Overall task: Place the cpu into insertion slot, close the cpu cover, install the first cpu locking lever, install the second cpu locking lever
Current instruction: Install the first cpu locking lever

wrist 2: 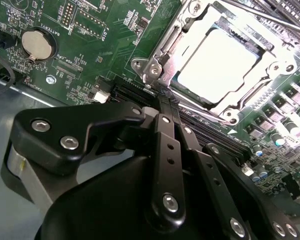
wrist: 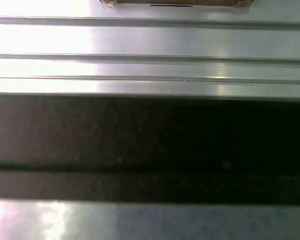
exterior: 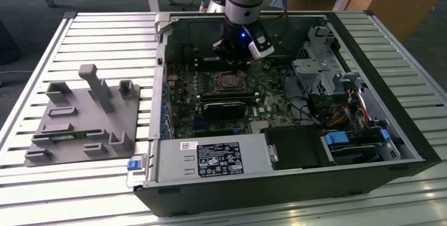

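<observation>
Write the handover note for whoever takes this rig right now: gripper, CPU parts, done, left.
Gripper: fingers together, holding nothing, tips just beside the socket, inside the open computer case.
Cpu: lying flat in the insertion slot on the green motherboard.
Cpu cover: silver frame down around the chip, its window showing the chip's top.
Done: chip placed; cover looks closed.
Left: the locking levers. A thin metal rod runs along the far side of the socket; whether either lever is latched cannot be told. Check both before moving on.
</observation>
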